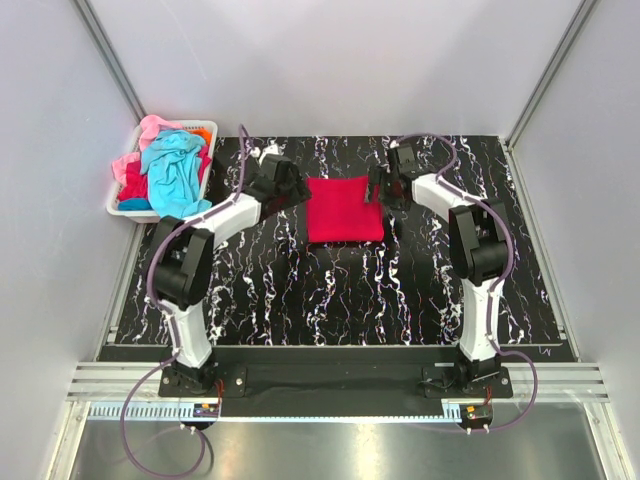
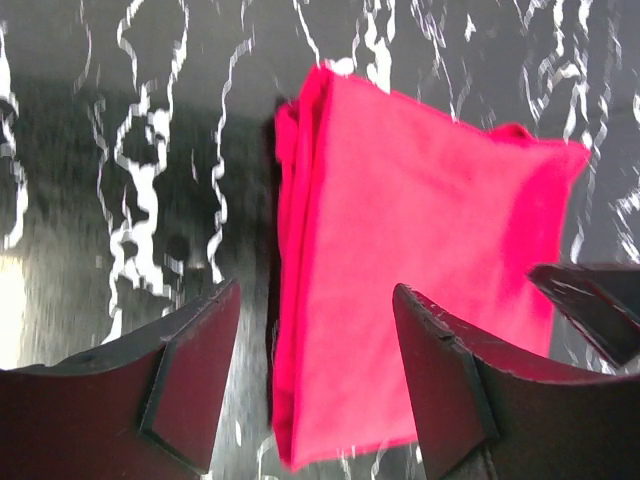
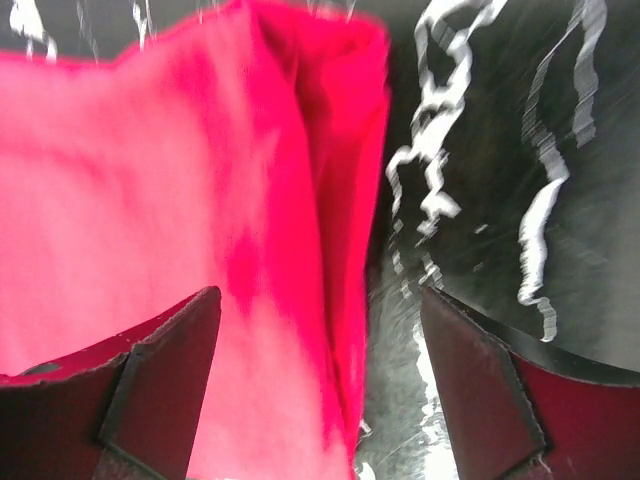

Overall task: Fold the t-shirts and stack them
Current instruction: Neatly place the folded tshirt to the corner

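— Where's the red t-shirt (image 1: 344, 209)?
— Folded flat on the worktop (image 1: 330, 290), far middle.
— And the claws?
— Left claw (image 2: 315, 370) and right claw (image 3: 320, 385) gape wide over its side edges, holding nothing.

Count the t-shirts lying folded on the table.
1: the crimson t-shirt, folded flat in the middle of the table. The other t-shirts are heaped in the white basket; some may be hidden there.
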Available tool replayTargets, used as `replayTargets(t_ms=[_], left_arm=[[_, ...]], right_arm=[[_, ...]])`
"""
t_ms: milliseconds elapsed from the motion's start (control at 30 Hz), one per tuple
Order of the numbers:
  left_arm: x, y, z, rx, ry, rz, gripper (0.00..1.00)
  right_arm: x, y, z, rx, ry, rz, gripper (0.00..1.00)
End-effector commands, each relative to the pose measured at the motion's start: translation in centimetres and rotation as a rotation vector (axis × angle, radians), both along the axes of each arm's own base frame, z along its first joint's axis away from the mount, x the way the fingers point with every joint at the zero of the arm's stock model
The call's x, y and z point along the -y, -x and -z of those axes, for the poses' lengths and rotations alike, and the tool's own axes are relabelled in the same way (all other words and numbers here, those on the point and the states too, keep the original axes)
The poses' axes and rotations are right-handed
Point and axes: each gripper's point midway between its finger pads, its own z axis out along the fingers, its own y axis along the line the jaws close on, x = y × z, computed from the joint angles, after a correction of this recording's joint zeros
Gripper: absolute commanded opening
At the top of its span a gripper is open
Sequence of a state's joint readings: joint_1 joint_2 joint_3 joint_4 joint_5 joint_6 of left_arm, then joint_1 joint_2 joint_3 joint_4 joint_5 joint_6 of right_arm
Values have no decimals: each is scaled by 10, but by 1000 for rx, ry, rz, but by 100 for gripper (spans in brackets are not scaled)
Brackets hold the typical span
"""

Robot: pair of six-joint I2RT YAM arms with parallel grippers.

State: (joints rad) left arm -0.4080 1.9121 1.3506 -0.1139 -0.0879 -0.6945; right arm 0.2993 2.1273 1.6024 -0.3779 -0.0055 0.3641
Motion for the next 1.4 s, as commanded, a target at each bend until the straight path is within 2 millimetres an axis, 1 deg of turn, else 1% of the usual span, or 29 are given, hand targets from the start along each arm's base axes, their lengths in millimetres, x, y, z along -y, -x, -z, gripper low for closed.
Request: replayTargets(t_ms=[0, 33, 67, 100, 167, 200, 267, 300, 333, 367, 400, 433, 467, 567, 667, 733, 767, 800, 867, 900, 933, 1000, 1067, 1100, 1167, 1200, 1267, 1367], left_arm=[[-2, 12, -39, 59, 91, 17, 67], [-5, 18, -35, 46, 90, 17, 67], [-9, 22, -39, 50, 96, 14, 67], [-12, 29, -45, 58, 101, 16, 67], [-17, 37, -52, 64, 100, 14, 67], [-21, 42, -63, 83, 100, 14, 67], [-27, 52, -64, 71, 89, 3, 67], [-30, 56, -66, 74, 86, 0, 67], [-33, 60, -77, 96, 89, -3, 67], [-35, 62, -82, 104, 90, -6, 67], [-37, 64, -85, 108, 88, -11, 68], [-39, 67, -95, 130, 91, -11, 68], [-40, 68, -98, 134, 88, -10, 68], [-45, 72, -111, 153, 80, -13, 68], [-47, 77, -120, 167, 86, -11, 68], [-48, 82, -120, 160, 88, -14, 68], [-49, 84, -121, 165, 89, -14, 68], [-51, 88, -120, 164, 88, -15, 68], [-53, 93, -120, 162, 87, -15, 68], [-54, 97, -119, 160, 88, -14, 68], [-55, 100, -118, 158, 86, -14, 68], [-57, 106, -116, 153, 89, -11, 68], [-59, 111, -114, 147, 88, -14, 68], [-59, 114, -112, 144, 88, -15, 68], [-62, 118, -115, 151, 91, -18, 69], [-62, 119, -115, 151, 91, -18, 69], [-65, 123, -117, 154, 89, -22, 69], [-68, 126, -119, 159, 80, -26, 69]], right_arm=[[-8, -2, -36, 55, -198, -33, 88], [-9, -6, -38, 68, -241, -28, 87], [-9, -4, -34, 56, -268, -30, 85], [-7, -4, -31, 34, -306, -30, 83], [-6, -5, -26, 24, -327, -27, 81], [-6, -4, -21, 4, -351, -24, 78], [-12, -4, -20, -9, -400, -49, 74], [-18, 0, -13, -44, -438, -73, 73], [-23, 2, -13, -54, -461, -95, 73], [-27, 1, -15, -59, -485, -111, 74], [-34, 6, -10, -92, -523, -136, 74], [-37, 7, -10, -105, -546, -149, 75], [-41, 8, -10, -114, -563, -161, 74], [-40, 11, -4, -134, -563, -147, 75], [-37, 11, -2, -133, -542, -138, 76], [-34, 11, 1, -135, -517, -130, 75], [-29, 14, 6, -145, -488, -113, 75], [-22, 12, 5, -127, -446, -97, 75], [-13, 16, 10, -137, -395, -72, 75], [-6, 14, 10, -119, -348, -57, 75], [-1, 18, 13, -134, -319, -44, 75], [10, 18, 19, -137, -260, -13, 76], [10, 20, 23, -149, -259, -22, 75], [7, 23, 29, -171, -273, -24, 76], [4, 24, 33, -187, -290, -28, 76], [1, 28, 41, -213, -306, -30, 76], [-2, 28, 45, -226, -324, -37, 75], [-17, 30, 46, -241, -406, -85, 75]])
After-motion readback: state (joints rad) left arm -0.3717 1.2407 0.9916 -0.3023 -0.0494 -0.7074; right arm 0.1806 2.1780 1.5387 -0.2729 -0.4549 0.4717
